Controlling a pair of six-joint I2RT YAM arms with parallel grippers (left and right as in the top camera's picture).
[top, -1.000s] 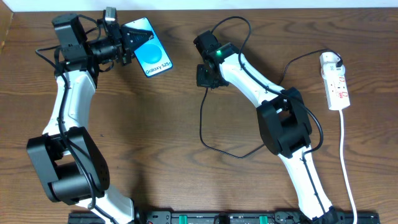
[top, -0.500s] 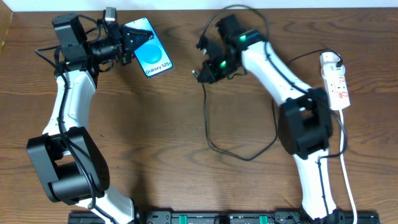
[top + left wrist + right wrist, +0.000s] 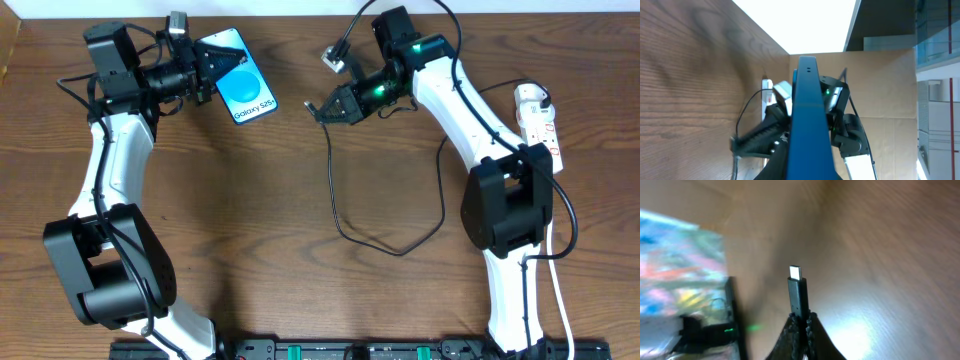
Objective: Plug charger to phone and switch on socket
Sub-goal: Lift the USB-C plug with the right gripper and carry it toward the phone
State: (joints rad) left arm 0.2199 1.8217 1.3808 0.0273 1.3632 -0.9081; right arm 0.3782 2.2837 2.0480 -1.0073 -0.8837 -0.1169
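Observation:
My left gripper is shut on the phone and holds it above the table's back left, its cyan screen facing up. In the left wrist view the phone shows edge-on as a blue slab between the jaws. My right gripper is shut on the charger's black connector, whose metal tip sticks out past the fingertips. That tip points left, a short gap from the phone. The thin black cable loops over the table to the white socket at the right edge.
The white cord runs from the socket toward the front edge. The right arm's upper link stands over the table's right side. The left arm's base sits at the front left. A blurred bright shape fills the right wrist view's left edge.
The right arm has swung up, turning its gripper to point left with the connector held. The cable loop has shifted only slightly. The left arm and phone have stayed still.

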